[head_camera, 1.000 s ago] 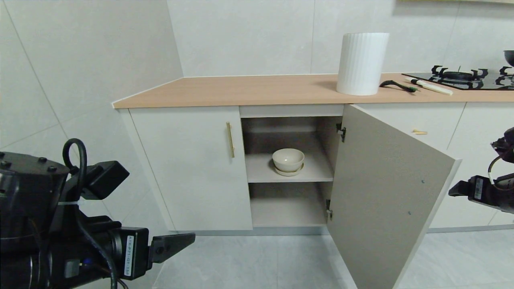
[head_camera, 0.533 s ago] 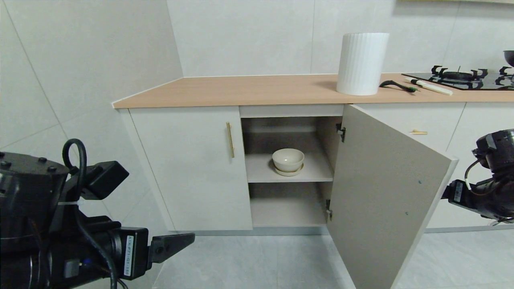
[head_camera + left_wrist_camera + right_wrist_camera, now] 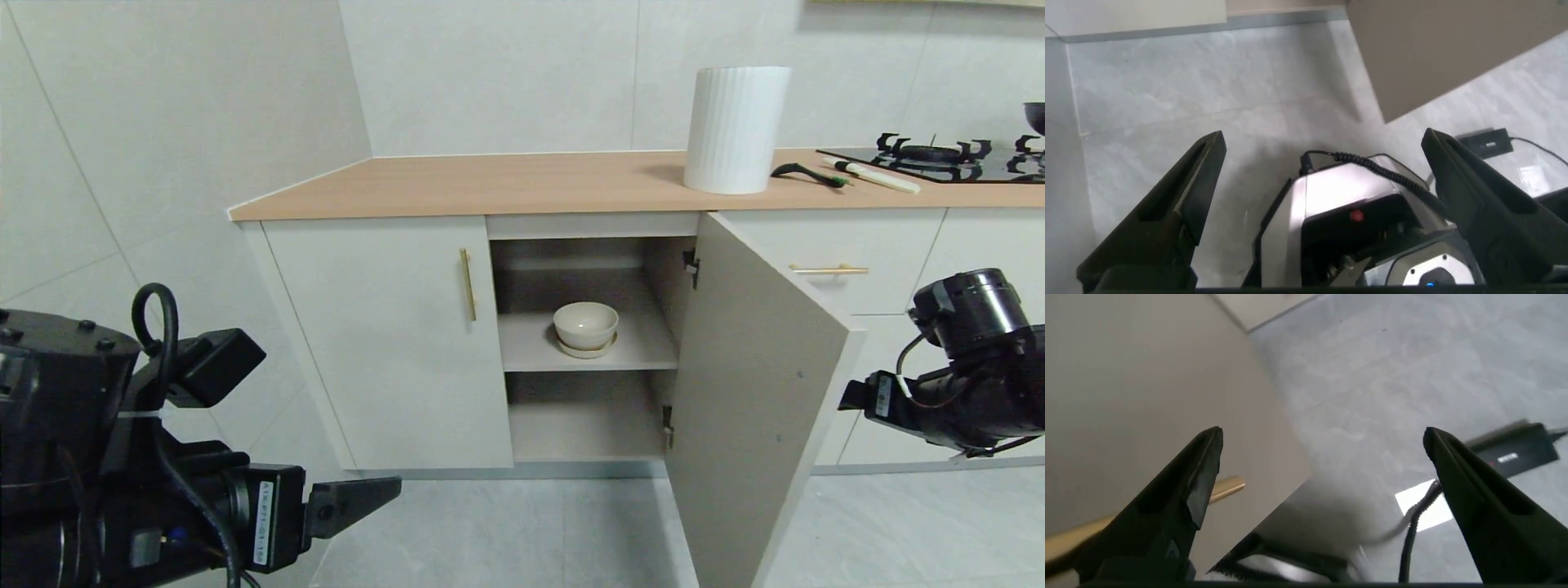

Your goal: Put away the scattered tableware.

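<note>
Resting on shelf (image 3: 641,349), bowl (image 3: 585,324) far from right gripper (image 3: 1323,443)

Cabinet door (image 3: 759,392) hides the tips of the right end effector (image 3: 1323,469) in head view; bowl (image 3: 585,324) covers most of its saucer (image 3: 585,353); stove (image 3: 939,159) is cut off at the right end of the desk (image 3: 490,184).

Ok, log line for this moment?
door half open | bowl on plate, upper shelf | right gripper open at door's outer face by handle | left gripper open, over floor
</note>
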`<state>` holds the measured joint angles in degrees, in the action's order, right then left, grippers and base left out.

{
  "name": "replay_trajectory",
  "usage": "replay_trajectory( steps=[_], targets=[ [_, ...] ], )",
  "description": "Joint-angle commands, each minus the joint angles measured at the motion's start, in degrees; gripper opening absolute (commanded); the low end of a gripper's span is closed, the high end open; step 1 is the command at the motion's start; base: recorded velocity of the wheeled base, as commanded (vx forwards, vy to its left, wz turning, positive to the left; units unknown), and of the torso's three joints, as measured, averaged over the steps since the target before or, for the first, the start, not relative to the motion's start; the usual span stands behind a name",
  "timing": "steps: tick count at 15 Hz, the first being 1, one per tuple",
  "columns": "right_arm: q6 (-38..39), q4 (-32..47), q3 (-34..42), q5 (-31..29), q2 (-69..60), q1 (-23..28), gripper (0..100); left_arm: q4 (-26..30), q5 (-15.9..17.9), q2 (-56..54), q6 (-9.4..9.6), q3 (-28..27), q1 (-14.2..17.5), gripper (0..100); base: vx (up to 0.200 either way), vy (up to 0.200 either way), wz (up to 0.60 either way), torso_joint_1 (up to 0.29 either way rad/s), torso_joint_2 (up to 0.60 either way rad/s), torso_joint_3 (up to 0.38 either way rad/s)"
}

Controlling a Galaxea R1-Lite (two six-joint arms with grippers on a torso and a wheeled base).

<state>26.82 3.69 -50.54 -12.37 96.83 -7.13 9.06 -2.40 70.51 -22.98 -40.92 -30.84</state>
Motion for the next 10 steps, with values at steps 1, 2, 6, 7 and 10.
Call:
replay_trajectory(
  steps=[1,2,6,7,10],
  targets=[
    [0.1,-0.3,-0.9,0.1,2.6,-5.8,100,-0.2,-0.1,0.1,-0.14,-0.1,0.0,100,0.0,0.0,0.0,0.0,0.0,0.0],
    [0.1,-0.8,-1.5,0.0,3.6,-7.1,100,-0.9,-0.1,0.2,-0.14,-0.1,0.1,100,0.0,0.0,0.0,0.0,0.0,0.0],
    [-1.2,-4.2,-7.6,0.6,11.6,-13.4,100,-1.8,-0.5,-0.2,-0.05,-0.1,0.3,100,0.0,0.0,0.0,0.0,0.0,0.0],
    [-2.4,-4.1,-13.9,0.6,16.8,-14.9,100,-1.9,-0.8,-0.2,-0.05,-0.1,0.3,100,0.0,0.0,0.0,0.0,0.0,0.0],
    [-2.6,-3.8,-22.3,0.6,21.9,-16.0,100,-1.9,-0.9,-0.2,-0.05,-0.1,0.3,100,0.0,0.0,0.0,0.0,0.0,0.0]
  ],
)
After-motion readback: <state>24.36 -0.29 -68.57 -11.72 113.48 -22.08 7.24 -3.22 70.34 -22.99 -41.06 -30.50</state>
